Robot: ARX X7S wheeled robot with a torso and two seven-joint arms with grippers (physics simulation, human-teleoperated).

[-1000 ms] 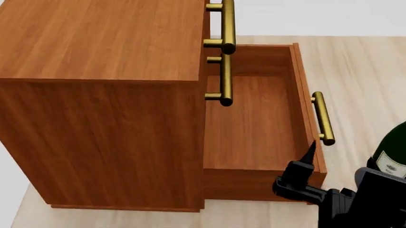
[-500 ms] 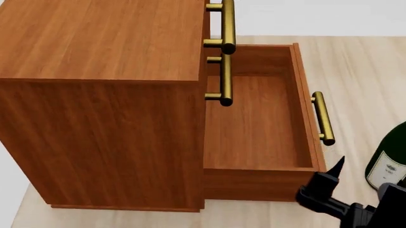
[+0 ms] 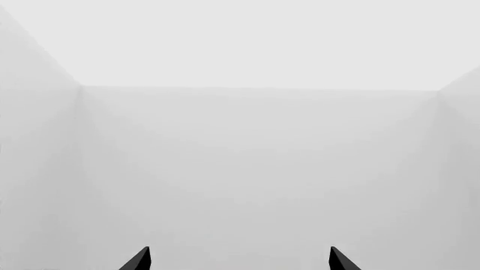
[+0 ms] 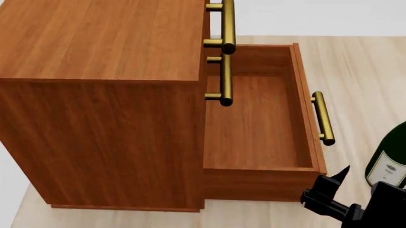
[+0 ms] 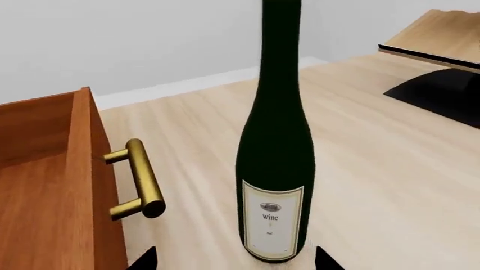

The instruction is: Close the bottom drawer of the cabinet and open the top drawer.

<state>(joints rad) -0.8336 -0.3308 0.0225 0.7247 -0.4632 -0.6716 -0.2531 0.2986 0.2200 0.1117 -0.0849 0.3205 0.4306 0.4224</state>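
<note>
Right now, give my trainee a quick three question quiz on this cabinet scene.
1. True or false: the bottom drawer is pulled out.
2. What stands upright beside that drawer's handle? A) wine bottle B) mug C) bowl
3. Fill in: the right gripper holds ____.

Key: 1 true. 2 A, the wine bottle. 3 nothing; it sits near the drawer's front corner with open jaws, and the left gripper faces only blank wall.
</note>
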